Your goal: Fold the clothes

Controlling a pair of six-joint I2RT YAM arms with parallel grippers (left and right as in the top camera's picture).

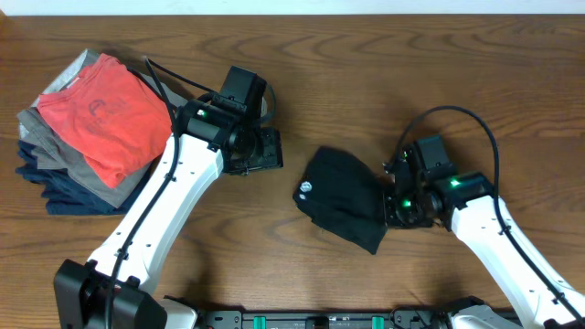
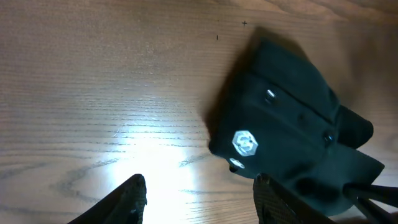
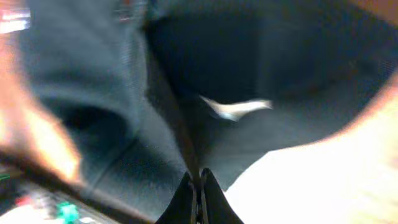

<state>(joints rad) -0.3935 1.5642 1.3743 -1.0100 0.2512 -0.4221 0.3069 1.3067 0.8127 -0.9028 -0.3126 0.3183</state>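
Note:
A black garment [image 1: 340,199] lies crumpled mid-table with a small white logo [image 1: 305,189] at its left edge. It also shows in the left wrist view [image 2: 292,124], logo [image 2: 244,143] facing up. My right gripper [image 1: 395,206] is at the garment's right edge, shut on a fold of the black cloth [image 3: 180,137]; the fingertips [image 3: 198,180] pinch it. My left gripper [image 1: 265,151] hovers left of the garment, open and empty, its fingers [image 2: 199,193] spread over bare wood.
A stack of folded clothes [image 1: 87,132] sits at the far left, a red shirt [image 1: 105,114] on top, grey and navy pieces beneath. The wooden table [image 1: 411,64] surrounds everything.

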